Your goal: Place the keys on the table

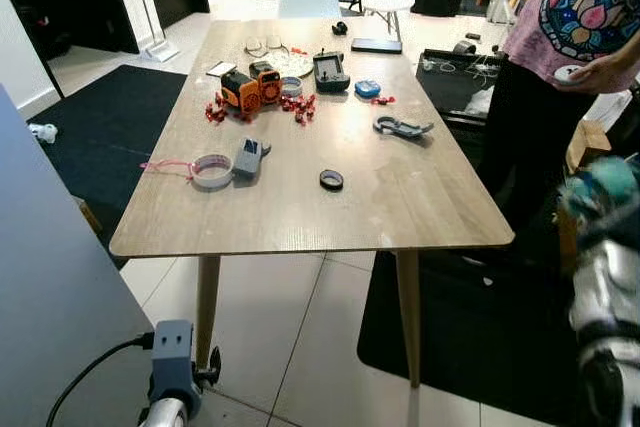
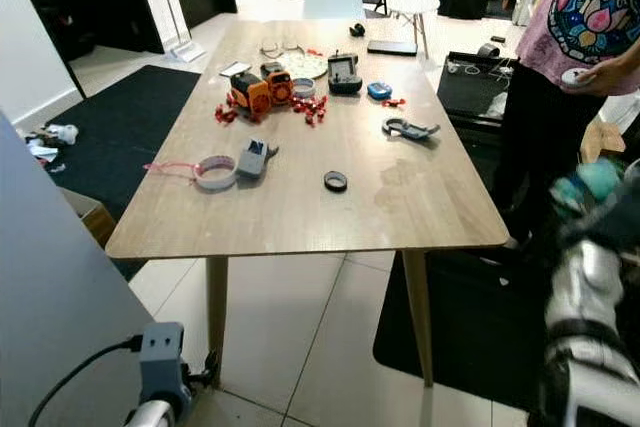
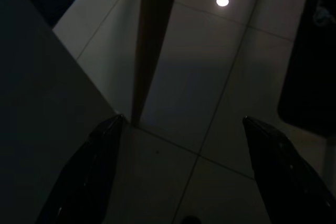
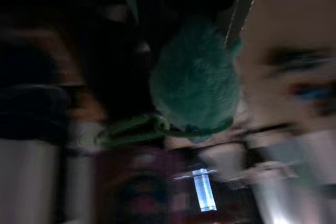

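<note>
Wooden worktop runs lengthwise away from the robot, its near edge and rounded corners out over pale floor tile. Most clutter sits toward the far half: an orange gadget with red bits scattered round it, a tape roll and a small black ring closer in. The near-right corner of the worktop is bare wood, so there's decent room there.

Right hand is up beside that right edge, blurry, carrying a fuzzy teal pom-pom thing that looks like the keys. Can't tell which way they point or how the fingers sit, too smeared. A person stands just past it along the same edge.

Left hand hangs low by the worktop's near-left leg, fingers spread wide, nothing between them.
</note>
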`<state>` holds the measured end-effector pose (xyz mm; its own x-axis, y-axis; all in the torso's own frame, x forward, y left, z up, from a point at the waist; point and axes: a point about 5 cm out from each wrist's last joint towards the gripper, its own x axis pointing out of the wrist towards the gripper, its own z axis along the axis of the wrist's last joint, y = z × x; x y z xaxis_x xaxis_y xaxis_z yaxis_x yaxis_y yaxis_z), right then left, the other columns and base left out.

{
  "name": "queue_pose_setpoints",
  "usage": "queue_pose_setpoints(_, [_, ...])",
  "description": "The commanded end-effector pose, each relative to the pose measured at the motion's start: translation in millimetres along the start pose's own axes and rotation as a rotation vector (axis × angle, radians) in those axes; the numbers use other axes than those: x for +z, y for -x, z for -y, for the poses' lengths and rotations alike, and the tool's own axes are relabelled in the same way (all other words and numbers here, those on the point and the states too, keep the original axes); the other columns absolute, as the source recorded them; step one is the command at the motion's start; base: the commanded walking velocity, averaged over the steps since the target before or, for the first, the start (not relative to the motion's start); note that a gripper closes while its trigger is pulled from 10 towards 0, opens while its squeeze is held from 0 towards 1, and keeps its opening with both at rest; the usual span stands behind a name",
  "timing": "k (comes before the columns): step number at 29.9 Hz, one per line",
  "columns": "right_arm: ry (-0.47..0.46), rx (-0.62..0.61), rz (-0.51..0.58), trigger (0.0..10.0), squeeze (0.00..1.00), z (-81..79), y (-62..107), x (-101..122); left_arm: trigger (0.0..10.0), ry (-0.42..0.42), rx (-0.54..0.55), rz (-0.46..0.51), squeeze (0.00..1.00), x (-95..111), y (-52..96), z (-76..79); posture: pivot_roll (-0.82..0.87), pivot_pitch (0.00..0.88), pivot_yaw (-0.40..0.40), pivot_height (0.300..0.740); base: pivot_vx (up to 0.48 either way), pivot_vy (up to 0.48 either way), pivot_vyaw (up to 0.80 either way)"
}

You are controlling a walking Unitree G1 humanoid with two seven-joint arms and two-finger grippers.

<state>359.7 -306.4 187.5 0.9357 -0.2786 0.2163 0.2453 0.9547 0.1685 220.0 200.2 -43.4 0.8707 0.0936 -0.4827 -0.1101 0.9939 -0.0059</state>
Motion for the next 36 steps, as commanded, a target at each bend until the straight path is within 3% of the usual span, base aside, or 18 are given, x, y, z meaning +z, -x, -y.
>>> queue_pose_setpoints(1, [0.024, 0.169, -0.068, 10.0, 0.00, -29.9, -4.4, -6, 10.0, 0.006, -0.022, 0.014, 0.00, 1, 0.8, -1.1, 0.02, 0.043, 0.012, 0.740, 0.000, 0.000, 0.00])
queue_pose_setpoints(2, [0.024, 0.169, -0.068, 10.0, 0.00, -29.9, -4.4, -6, 10.0, 0.006, -0.022, 0.014, 0.00, 1, 0.8, -1.1, 0.02, 0.043, 0.012, 0.740, 0.000, 0.000, 0.00])
queue_pose_setpoints(4, [0.032, 0.302, -0.121, 10.0, 0.00, -55.7, -4.7, -14, 10.0, 0.002, -0.070, 0.030, 0.00, 3, 0.9, 3.6, 0.02, 0.046, 0.008, 0.740, 0.000, 0.000, 0.00])
queue_pose_setpoints(5, [0.032, 0.302, -0.121, 10.0, 0.00, -55.7, -4.7, -14, 10.0, 0.002, -0.070, 0.030, 0.00, 3, 0.9, 3.6, 0.02, 0.046, 0.008, 0.740, 0.000, 0.000, 0.00])
queue_pose_setpoints(7, [0.035, 0.408, -0.166, 10.0, 0.00, -77.8, -1.1, -24, 10.0, -0.019, -0.102, 0.036, 0.00, 4, 0.8, 7.0, 0.02, 0.046, 0.008, 0.740, 0.000, 0.000, 0.00])
queue_pose_setpoints(8, [0.035, 0.408, -0.166, 10.0, 0.00, -77.8, -1.1, -24, 10.0, -0.019, -0.102, 0.036, 0.00, 4, 0.8, 7.0, 0.02, 0.046, 0.008, 0.740, 0.000, 0.000, 0.00])
queue_pose_setpoints(10, [0.058, 0.496, -0.230, 10.0, 0.00, -97.6, 6.8, -39, 10.0, -0.029, -0.117, 0.038, 0.00, 3, 1.1, 9.2, 0.02, 0.047, 0.010, 0.740, 0.000, 0.000, 0.00])
queue_pose_setpoints(14, [0.084, 0.563, -0.292, 10.0, 0.00, -111.1, 15.1, -53, 10.0, -0.032, -0.128, 0.041, 0.00, 4, 1.0, 10.9, 0.03, 0.049, 0.010, 0.740, 0.000, 0.000, 0.00])
queue_pose_setpoints(19, [0.083, 0.560, -0.304, 10.0, 0.00, -114.8, 16.1, -55, 10.0, -0.033, -0.131, 0.045, 0.00, 4, 0.9, 10.8, 0.03, 0.051, 0.012, 0.740, 0.000, 0.000, 0.00])
queue_pose_setpoints(20, [0.068, 0.552, -0.303, 10.0, 0.22, -115.5, 15.2, -54, 10.0, -0.032, -0.133, 0.045, 0.00, 4, 1.0, 10.6, 0.03, 0.051, 0.017, 0.740, 0.000, 0.000, 0.00])
queue_pose_setpoints(22, [0.057, 0.549, -0.302, 10.0, 0.22, -115.9, 14.5, -54, 10.0, -0.032, -0.135, 0.045, 0.00, 5, 0.9, 10.4, 0.03, 0.051, 0.018, 0.740, 0.000, 0.000, 0.00])
queue_pose_setpoints(23, [0.052, 0.547, -0.294, 10.0, 1.00, -116.7, 13.8, -52, 10.0, -0.033, -0.136, 0.045, 0.00, 5, 0.9, 10.5, 0.03, 0.052, 0.018, 0.740, 0.000, 0.000, 0.00])
queue_pose_setpoints(28, [0.071, 0.538, -0.264, 10.0, 1.00, -118.8, 11.7, -48, 10.0, -0.034, -0.136, 0.043, 0.00, 5, 0.5, 10.5, 0.03, 0.053, 0.018, 0.740, 0.000, 0.000, 0.00])
queue_pose_setpoints(29, [0.080, 0.515, -0.255, 10.0, 0.61, -117.1, 10.5, -47, 10.0, -0.034, -0.135, 0.042, 0.00, 5, 0.4, 10.4, 0.03, 0.053, 0.018, 0.740, 0.000, 0.000, 0.00])
queue_pose_setpoints(30, [0.086, 0.493, -0.240, 10.0, 0.00, -114.9, 9.2, -46, 10.0, -0.034, -0.134, 0.041, 0.00, 5, 0.2, 10.3, 0.03, 0.053, 0.019, 0.740, 0.000, 0.000, 0.00])
queue_pose_setpoints(34, [0.071, 0.452, -0.219, 10.0, 0.00, -109.1, 7.1, -43, 10.0, -0.035, -0.132, 0.036, 0.00, 4, 0.2, 9.9, 0.03, 0.051, 0.021, 0.740, 0.000, 0.000, 0.00])
queue_pose_setpoints(35, [0.055, 0.440, -0.211, 10.0, 0.72, -106.5, 6.5, -42, 10.0, -0.036, -0.131, 0.031, 0.00, 4, 0.3, 9.3, 0.03, 0.050, 0.023, 0.740, 0.000, 0.000, 0.00])
queue_pose_setpoints(36, [0.055, 0.440, -0.211, 10.0, 0.72, -106.5, 6.5, -42, 10.0, -0.036, -0.131, 0.031, 0.00, 4, 0.3, 9.3, 0.03, 0.050, 0.023, 0.740, 0.000, 0.000, 0.00])
